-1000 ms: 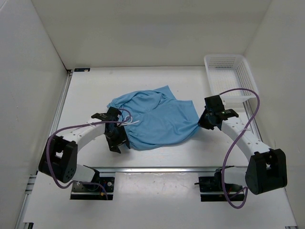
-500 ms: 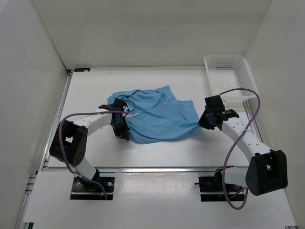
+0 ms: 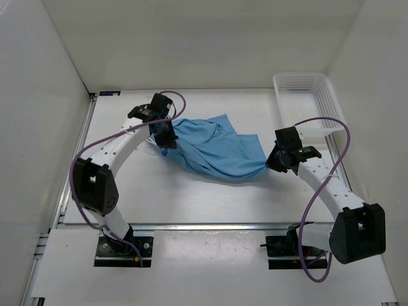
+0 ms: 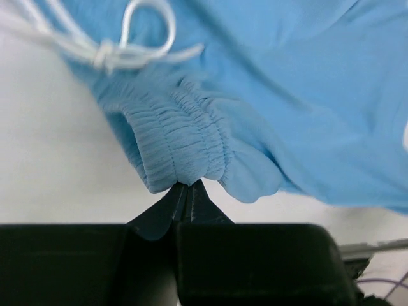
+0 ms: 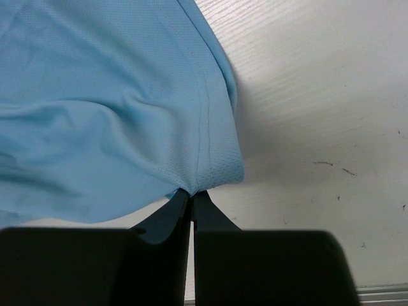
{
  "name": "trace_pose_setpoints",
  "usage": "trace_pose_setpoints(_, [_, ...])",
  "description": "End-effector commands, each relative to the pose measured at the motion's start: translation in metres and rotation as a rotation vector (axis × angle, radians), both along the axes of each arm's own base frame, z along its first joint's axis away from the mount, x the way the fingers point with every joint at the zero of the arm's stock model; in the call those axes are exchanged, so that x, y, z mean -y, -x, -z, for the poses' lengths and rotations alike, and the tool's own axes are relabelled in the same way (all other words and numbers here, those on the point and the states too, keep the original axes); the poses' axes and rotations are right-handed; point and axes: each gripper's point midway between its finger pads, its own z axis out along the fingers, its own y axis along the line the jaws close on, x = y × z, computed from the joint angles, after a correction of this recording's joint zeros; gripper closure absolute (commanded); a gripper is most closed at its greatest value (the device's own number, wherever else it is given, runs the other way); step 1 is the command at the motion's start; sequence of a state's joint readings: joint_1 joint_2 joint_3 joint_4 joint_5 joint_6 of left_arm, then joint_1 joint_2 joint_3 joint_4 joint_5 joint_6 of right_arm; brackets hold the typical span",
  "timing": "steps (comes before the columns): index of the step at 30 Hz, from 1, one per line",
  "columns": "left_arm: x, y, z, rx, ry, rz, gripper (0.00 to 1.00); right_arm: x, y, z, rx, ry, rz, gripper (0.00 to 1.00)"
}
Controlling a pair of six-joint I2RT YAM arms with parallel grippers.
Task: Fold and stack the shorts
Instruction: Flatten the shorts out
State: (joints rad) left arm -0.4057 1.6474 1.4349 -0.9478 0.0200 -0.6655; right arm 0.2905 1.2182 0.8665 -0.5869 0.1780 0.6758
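Across the middle of the white table [image 3: 191, 197], I see the light sky-blue, thin soft-fabric shorts [image 3: 217, 150] lying crumpled and drawn out between my two arms. The left gripper [image 4: 188, 186] is clamped on the gathered elastic waistband [image 4: 182, 143]. Its black fingers are pinched together with a fold of the band caught at the tips, and the knotted white drawstring [image 4: 127, 44] lies just beyond. From overhead, that arm reaches to the far-left end of the garment. The right gripper [image 5: 192, 192] is pinched tight on the corner of a leg hem at the garment's right end, with its fingers closed on the stitched edge. The white plastic mesh basket [image 3: 306, 102] stands at the far right corner of the table, apart from the shorts.
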Motion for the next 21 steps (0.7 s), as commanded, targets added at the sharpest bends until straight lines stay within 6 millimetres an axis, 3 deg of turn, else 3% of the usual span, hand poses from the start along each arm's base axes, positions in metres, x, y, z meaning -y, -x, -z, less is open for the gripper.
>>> trace_pose_setpoints(1, [0.003,-0.029,-0.003,0.002,-0.068,0.035,0.90,-0.004,-0.014,-0.021,0.052,-0.002,-0.013,0.99])
trace_pose_setpoints(3, [0.011,-0.048,0.007,-0.013,-0.080,0.048,0.90,-0.005,-0.017,-0.023,0.053,-0.002,-0.013,0.99])
trace_pose_setpoints(6, [0.013,-0.057,0.026,-0.067,-0.092,0.071,0.90,-0.006,-0.021,-0.024,0.061,-0.004,-0.013,0.99])
trace_pose_setpoints(8, [0.017,-0.062,0.027,-0.064,-0.087,0.086,0.87,-0.006,-0.021,-0.021,0.052,-0.002,-0.013,0.99])
trace_pose_setpoints(10, [0.019,-0.065,0.028,-0.064,-0.081,0.100,0.66,-0.006,-0.021,-0.021,0.052,0.003,-0.020,0.99])
trace_pose_setpoints(11, [0.019,-0.064,0.028,-0.062,-0.085,0.108,0.43,-0.006,-0.021,-0.019,0.044,0.006,-0.020,0.99])
trace_pose_setpoints(12, [0.019,-0.064,0.028,-0.062,-0.085,0.108,0.37,-0.006,-0.023,-0.020,0.052,0.003,-0.020,0.99])
trace_pose_setpoints(18, [0.013,-0.051,0.031,-0.082,-0.096,0.118,0.32,-0.008,-0.023,-0.017,0.041,-0.001,-0.025,0.99])
trace_pose_setpoints(19, [0.013,-0.051,0.030,-0.074,-0.093,0.117,0.18,-0.008,-0.025,-0.016,0.041,-0.001,-0.025,0.99])
trace_pose_setpoints(21, [0.012,-0.047,0.035,-0.078,-0.090,0.109,0.08,-0.008,-0.022,-0.012,0.031,0.002,-0.025,0.99])
